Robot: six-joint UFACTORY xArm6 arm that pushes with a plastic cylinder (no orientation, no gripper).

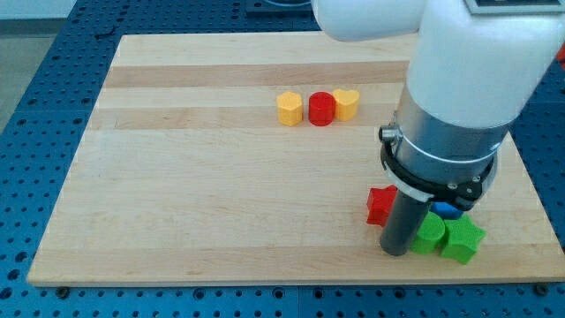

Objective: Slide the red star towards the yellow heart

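The red star (380, 204) lies near the board's lower right, partly hidden behind the rod. The yellow heart (347, 103) sits near the top centre, at the right end of a row of three blocks. My tip (394, 251) rests on the board just below and right of the red star, close to it or touching it. The arm's white and grey body covers the upper right of the view.
A red cylinder (321, 109) and a yellow hexagon (289, 109) sit left of the heart. A green block (431, 233), a green star (463, 239) and a mostly hidden blue block (446, 210) cluster right of my tip. The board's bottom edge (282, 281) runs close below.
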